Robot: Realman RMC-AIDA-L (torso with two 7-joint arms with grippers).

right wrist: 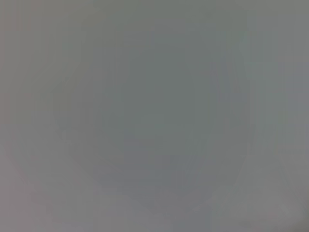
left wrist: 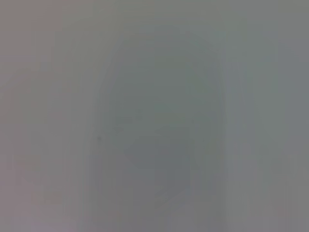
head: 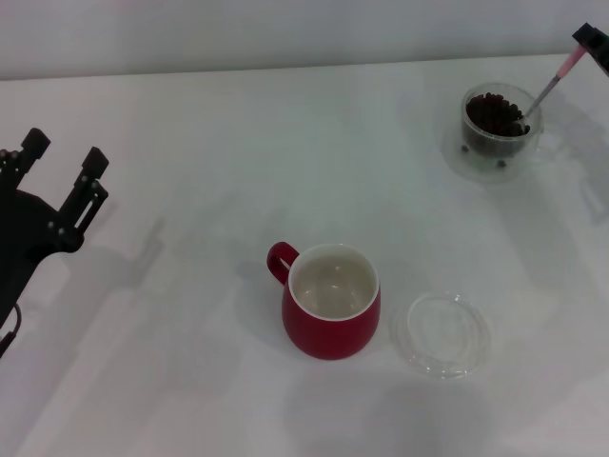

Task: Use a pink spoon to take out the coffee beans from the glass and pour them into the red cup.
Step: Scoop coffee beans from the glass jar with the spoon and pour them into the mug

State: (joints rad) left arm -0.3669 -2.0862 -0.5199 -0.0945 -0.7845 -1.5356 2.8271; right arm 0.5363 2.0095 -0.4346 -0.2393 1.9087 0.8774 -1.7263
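The glass [head: 501,133] stands on its clear saucer at the far right of the white table, with a heap of dark coffee beans [head: 493,113] inside. The pink spoon [head: 550,88] slants down into the glass, its bowl among the beans. Its pink handle end sits in my right gripper [head: 590,44], of which only a black tip shows at the head view's right edge. The red cup [head: 331,303] stands upright in the middle of the table, its cream inside bare. My left gripper [head: 65,154] hangs open at the far left, away from everything.
A shallow round clear dish [head: 442,334] lies just right of the red cup. The white table [head: 190,143] ends at a pale wall at the back. Both wrist views show only flat grey.
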